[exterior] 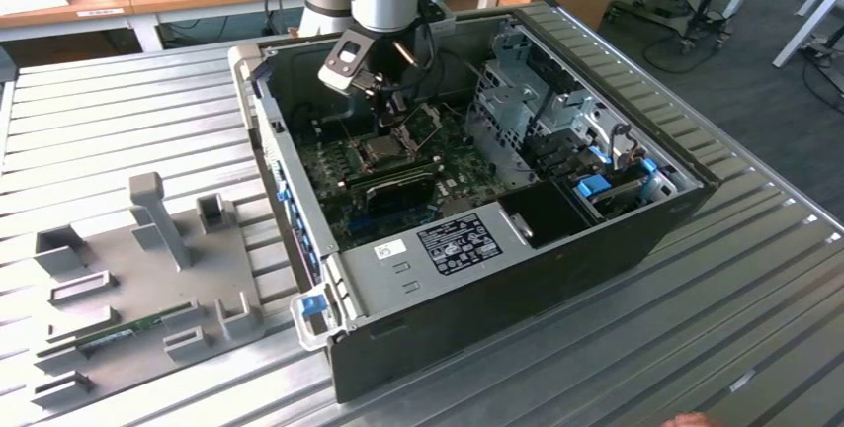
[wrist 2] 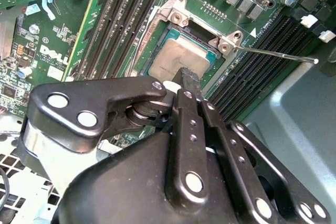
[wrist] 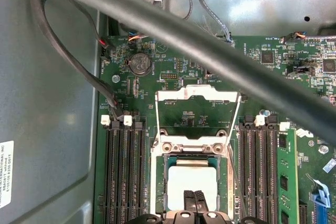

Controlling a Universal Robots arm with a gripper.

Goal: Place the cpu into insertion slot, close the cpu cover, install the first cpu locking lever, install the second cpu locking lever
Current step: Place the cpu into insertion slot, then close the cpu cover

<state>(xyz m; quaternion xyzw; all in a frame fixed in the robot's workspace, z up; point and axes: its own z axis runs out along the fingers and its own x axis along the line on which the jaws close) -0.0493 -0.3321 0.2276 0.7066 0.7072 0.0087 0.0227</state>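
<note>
The cpu point(wrist: 191, 178) lies flat in the insertion slot point(wrist: 156, 182), its pale silver face point(wrist 2: 176, 59) up. The cpu cover point(wrist: 198, 95), a silver frame with a square window, stands flipped open beyond the socket's hinge. My gripper point(wrist: 195, 196) hangs just over the chip's near edge with its two black fingers point(wrist 2: 186, 77) pressed together and nothing between them. A thin wire locking lever point(wrist 2: 273, 55) sticks out sideways from the socket's corner, unlatched. In the exterior view the arm reaches down into the open computer case, with the gripper point(exterior: 391, 111) above the socket point(exterior: 382, 153).
Long black memory slots point(wrist: 125, 171) flank the socket on both sides. A thick black cable point(wrist: 173, 24) crosses above the board. A grey drive cage point(exterior: 528, 101) stands at the exterior view's right inside the case. A grey fixture tray point(exterior: 132, 279) lies on the ribbed metal table.
</note>
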